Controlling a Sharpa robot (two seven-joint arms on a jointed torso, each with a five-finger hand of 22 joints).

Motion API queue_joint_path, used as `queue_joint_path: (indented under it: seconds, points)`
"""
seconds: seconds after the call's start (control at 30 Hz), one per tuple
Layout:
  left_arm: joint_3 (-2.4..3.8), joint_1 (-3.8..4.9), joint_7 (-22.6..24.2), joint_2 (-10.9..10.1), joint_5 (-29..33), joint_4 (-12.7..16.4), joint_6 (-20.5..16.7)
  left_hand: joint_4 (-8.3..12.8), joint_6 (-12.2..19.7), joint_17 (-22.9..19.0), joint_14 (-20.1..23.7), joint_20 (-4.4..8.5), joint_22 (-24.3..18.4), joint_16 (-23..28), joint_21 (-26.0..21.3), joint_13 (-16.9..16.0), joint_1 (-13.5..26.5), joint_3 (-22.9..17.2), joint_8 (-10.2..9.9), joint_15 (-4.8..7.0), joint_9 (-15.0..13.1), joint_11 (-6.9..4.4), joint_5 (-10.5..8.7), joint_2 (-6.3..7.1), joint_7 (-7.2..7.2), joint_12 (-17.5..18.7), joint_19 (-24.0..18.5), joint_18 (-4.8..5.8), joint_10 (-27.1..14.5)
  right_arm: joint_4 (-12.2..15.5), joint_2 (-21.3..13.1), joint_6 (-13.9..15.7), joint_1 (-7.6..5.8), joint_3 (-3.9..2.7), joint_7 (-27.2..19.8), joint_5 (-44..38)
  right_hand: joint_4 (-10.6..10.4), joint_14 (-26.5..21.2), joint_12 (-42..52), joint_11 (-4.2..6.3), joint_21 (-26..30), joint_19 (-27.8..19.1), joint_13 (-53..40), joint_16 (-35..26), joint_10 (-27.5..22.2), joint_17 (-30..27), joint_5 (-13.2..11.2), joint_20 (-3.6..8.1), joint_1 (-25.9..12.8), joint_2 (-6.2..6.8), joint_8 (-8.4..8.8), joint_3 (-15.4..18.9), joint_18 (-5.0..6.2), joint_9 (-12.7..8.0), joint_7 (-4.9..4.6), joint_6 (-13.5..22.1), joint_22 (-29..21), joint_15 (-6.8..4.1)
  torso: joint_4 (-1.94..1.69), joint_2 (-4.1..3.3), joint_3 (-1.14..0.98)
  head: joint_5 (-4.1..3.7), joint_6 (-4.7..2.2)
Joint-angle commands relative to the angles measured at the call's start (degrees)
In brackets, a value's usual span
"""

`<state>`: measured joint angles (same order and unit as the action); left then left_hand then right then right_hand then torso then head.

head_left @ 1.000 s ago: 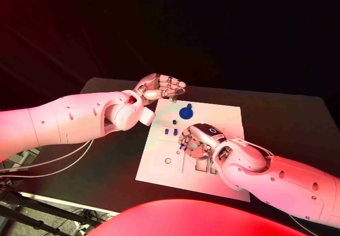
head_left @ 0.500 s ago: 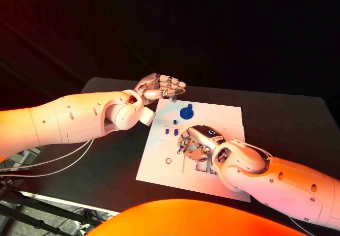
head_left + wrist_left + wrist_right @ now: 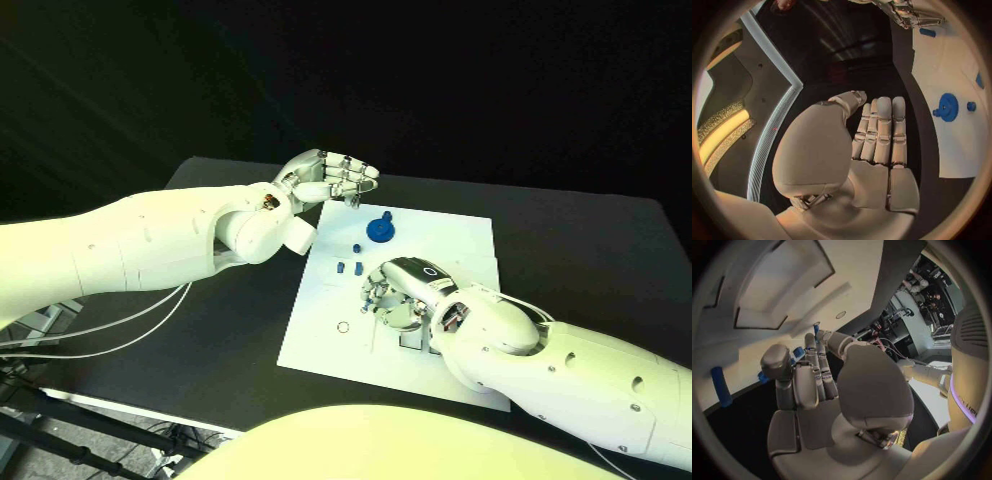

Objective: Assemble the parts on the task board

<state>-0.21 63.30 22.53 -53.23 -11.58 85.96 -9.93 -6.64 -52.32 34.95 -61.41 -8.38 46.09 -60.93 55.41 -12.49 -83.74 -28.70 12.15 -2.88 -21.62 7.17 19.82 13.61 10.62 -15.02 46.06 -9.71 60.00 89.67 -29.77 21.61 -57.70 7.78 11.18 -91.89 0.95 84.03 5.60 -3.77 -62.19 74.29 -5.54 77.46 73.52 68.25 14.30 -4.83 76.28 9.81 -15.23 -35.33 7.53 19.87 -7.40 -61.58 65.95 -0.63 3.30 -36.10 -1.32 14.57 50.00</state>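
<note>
Fingers of my right hand [image 3: 400, 296] curl down onto the task board [image 3: 459, 238] middle, apparently pinching a small blue part [image 3: 372, 297]; my left hand [image 3: 326, 177], fingers curled empty, hovers off its far-left corner.

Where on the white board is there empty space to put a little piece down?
The task board is bare along its near-left corner, below the small ring. Its far-right corner, right of the blue gear, is bare too. The middle is crowded: the right hand sits there beside the small blue pegs.

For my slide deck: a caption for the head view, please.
Right robot hand works over the white task board; left robot hand hovers curled beside it.
</note>
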Motion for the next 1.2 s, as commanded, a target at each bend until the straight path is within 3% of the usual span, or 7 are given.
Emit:
queue_joint_path:
  seconds: [0.03, 0.57, 0.9, 1.07, 1.2]
  points:
    - [0.05, 0.07, 0.17, 0.09, -0.20, 0.05, 0.61, 0.36, 0.43, -0.09, 0.27, -0.29, -0.09, 0.33, -0.34, -0.08, -0.14, -0.11, -0.29, -0.04, 0.07, -0.06, -0.02, -0.32, 0.17, -0.03, 0.06, -0.74, -0.43, -0.02, 0.10, -0.92, 0.07, 0.02, -0.50, -0.56, -0.12, 2.41, 0.07, 0.33, 0.25, 0.07, -0.08, 0.34, 0.33, -0.08, -0.07, -0.01, -0.10, -0.35, -0.17, -0.18, -0.94, 0.01, -0.12, -0.16, -0.04, -0.43, 0.00, 0.02, 0.02, 0.05, 0.00]
    - [0.05, 0.07, -0.12, 0.09, -0.25, 0.05, 0.98, 0.42, 0.44, -0.15, 0.32, -0.32, -0.09, 0.33, -0.37, -0.10, -0.14, -0.07, -0.26, -0.07, 0.07, -0.02, 0.02, -0.37, 0.20, -0.09, 0.03, -0.74, -0.53, -0.81, 0.81, -1.63, 0.26, 0.15, -0.17, -0.67, -0.10, 2.39, 0.02, 0.34, 0.33, 0.02, -0.13, 0.39, 0.33, -0.12, -0.20, -0.02, -0.16, -0.37, -0.23, -0.21, -0.92, 0.15, -0.11, -0.07, -0.06, -0.44, -0.03, -0.05, -0.01, 0.13, 0.00]
    - [0.05, 0.08, -0.29, 0.08, -0.30, 0.05, 1.14, 0.42, 0.44, -0.15, 0.32, -0.32, -0.09, 0.33, -0.37, -0.10, -0.14, -0.07, -0.26, -0.07, 0.07, -0.02, 0.02, -0.37, 0.20, -0.09, 0.03, -0.74, -0.53, -1.22, 1.38, -4.14, 0.37, 0.38, 0.89, -1.88, -0.13, 2.33, -0.09, 0.31, 0.61, -0.16, -0.17, 0.40, 0.26, -0.25, -0.68, -0.05, -0.33, -0.34, -0.29, -0.17, -0.86, 0.33, -0.12, 0.10, -0.23, -0.41, -0.01, -0.03, 0.00, 0.05, 0.00]
    - [0.05, 0.09, -0.37, 0.07, -0.32, 0.02, 1.20, 0.44, 0.44, -0.19, 0.35, -0.34, -0.09, 0.33, -0.39, -0.11, -0.12, -0.03, -0.24, -0.10, 0.07, 0.01, 0.02, -0.38, 0.22, -0.11, 0.02, -0.74, -0.63, -1.23, 1.50, -4.73, 0.38, 0.52, 0.58, -2.09, -0.09, 2.18, -0.46, 0.15, 1.49, -0.70, -0.19, 0.28, -0.21, -0.74, -1.33, -0.14, -0.69, 0.15, -0.16, -0.02, -0.70, 0.53, -0.27, 0.75, -0.81, -0.29, 0.04, 0.02, 0.01, 0.05, 0.00]
    - [0.05, 0.09, -0.43, 0.07, -0.33, 0.01, 1.24, 0.44, 0.44, -0.19, 0.35, -0.34, -0.09, 0.33, -0.39, -0.11, -0.12, -0.03, -0.24, -0.10, 0.07, 0.01, 0.02, -0.38, 0.22, -0.11, 0.02, -0.74, -0.63, -1.08, 1.49, -4.50, 0.38, 0.59, 0.05, -1.96, -0.37, 2.09, -1.45, -0.44, 2.26, -1.15, 0.06, 0.42, -1.86, -0.86, -0.36, -0.44, -1.46, 0.90, 0.42, 0.15, -0.61, 0.53, -0.79, 2.06, -1.26, 0.17, 0.05, 0.03, -0.01, -0.04, 0.00]
